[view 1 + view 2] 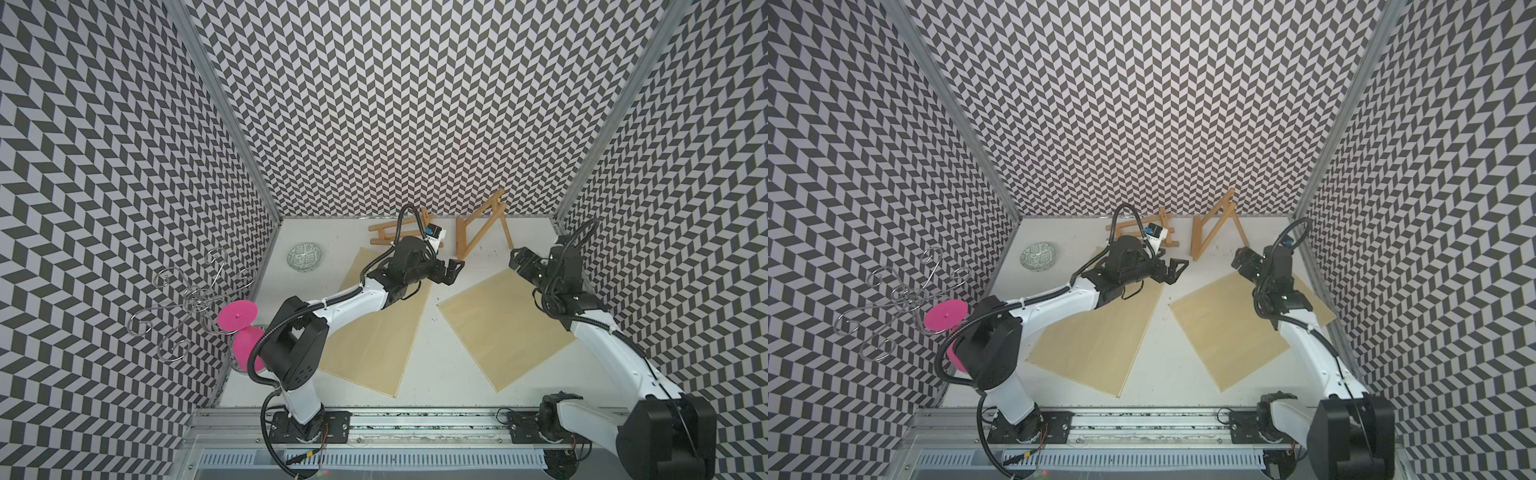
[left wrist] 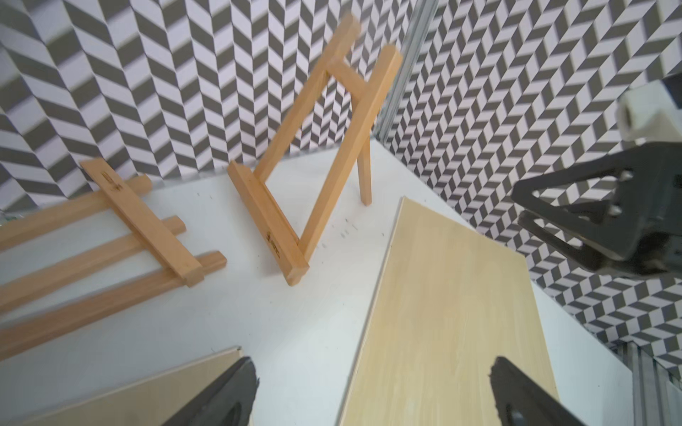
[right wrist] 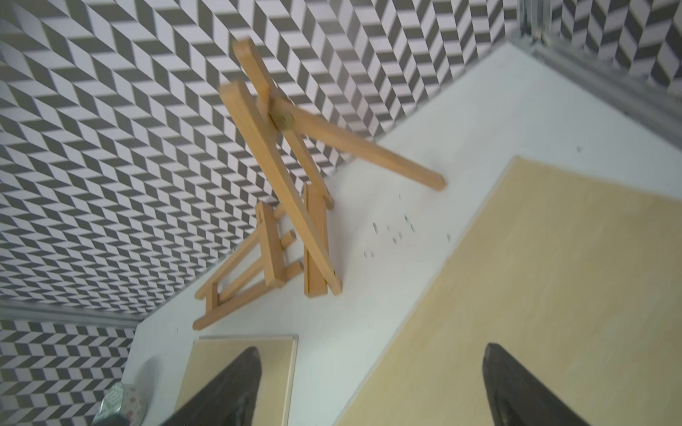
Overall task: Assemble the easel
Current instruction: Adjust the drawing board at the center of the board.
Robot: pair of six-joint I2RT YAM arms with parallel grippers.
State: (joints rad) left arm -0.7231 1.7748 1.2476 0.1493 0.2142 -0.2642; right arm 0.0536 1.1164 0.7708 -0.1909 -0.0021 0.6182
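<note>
both arms stretch toward the standing easel (image 1: 460,237); left end effector (image 1: 451,272) and right end effector (image 1: 515,257) released.

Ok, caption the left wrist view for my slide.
Open left pincer faces a standing easel, a flat easel beside it.

A wall (image 1: 415,104) papered in a black-and-white zigzag pattern rises beyond the left gripper (image 1: 454,271) and the right gripper (image 1: 518,258). Matching walls close in on the outer side of each. Bare metal posts (image 1: 232,120) mark the two far corners. Under both grippers lies a white tabletop (image 1: 444,374), flecked with small dark marks near the right one. A metal rail (image 1: 415,419) runs along its near edge, well behind both. The light is soft and even.
</note>
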